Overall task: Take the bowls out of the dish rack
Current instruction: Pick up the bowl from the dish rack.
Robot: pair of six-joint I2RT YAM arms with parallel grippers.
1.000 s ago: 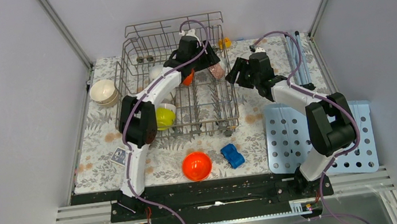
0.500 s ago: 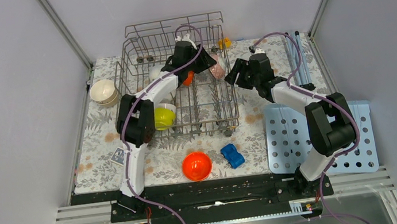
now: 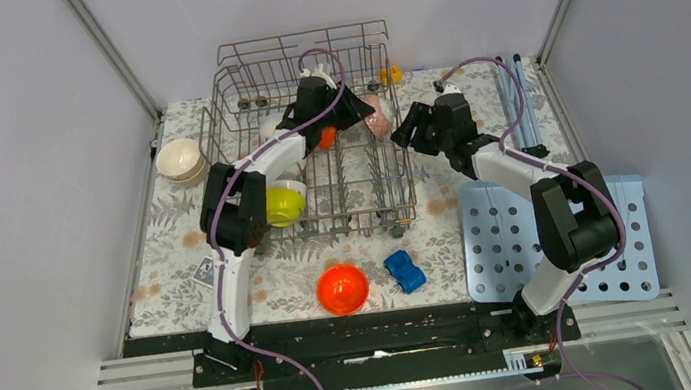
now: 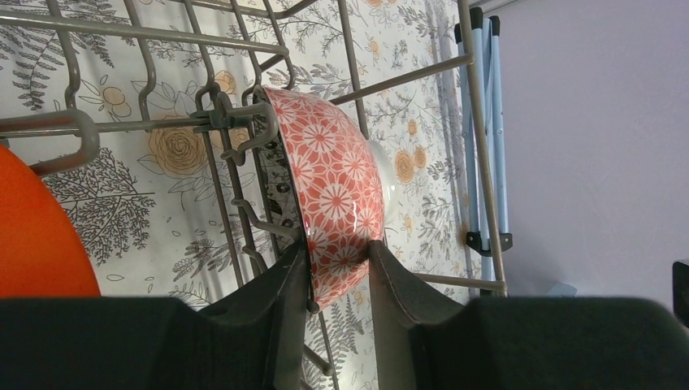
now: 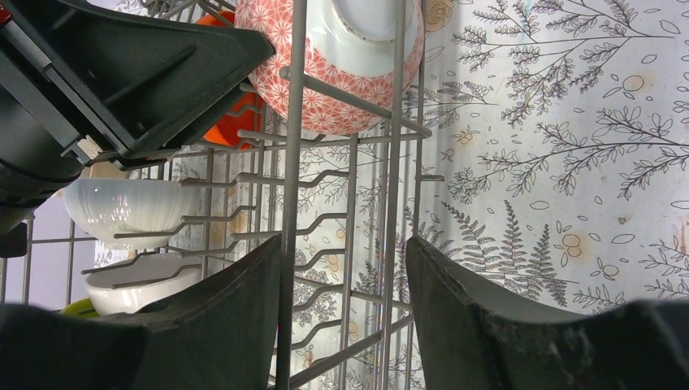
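1. Where the flower-printed tablecloth (image 3: 171,278) is running nearest the arm bases, a bright orange round bowl (image 3: 343,288) is sitting outside the rack, with a small blue toy car (image 3: 405,271) just beside it.
2. A light-blue perforated board (image 3: 503,235) is lying to the right, partly under the right arm.
3. A large rectangular grey wire dish rack (image 3: 394,211) is standing mid-table. A yellow-green round bowl (image 3: 284,204) is resting in its near left corner.
4. Two white round bowls (image 5: 122,207) are leaning among the tines, one beside the other.
5. The right gripper (image 5: 345,244) is hovering just outside the rack's right wall, fingers spread wide and gripping nothing.
6. A cream round bowl (image 3: 180,159) is sitting on the cloth left of the rack.
7. A second orange bowl (image 4: 32,236) is standing in the rack, next to the left arm's fingers.
8. The left gripper (image 4: 339,248) is reaching into the rack's far right part. Its jaws are pinching the wall of a red-and-white patterned bowl (image 4: 333,179), one finger inside, one outside. This bowl is standing on edge against the right wall.
9. A small yellow object (image 3: 391,75), too small to identify, is lying beyond the far right corner.
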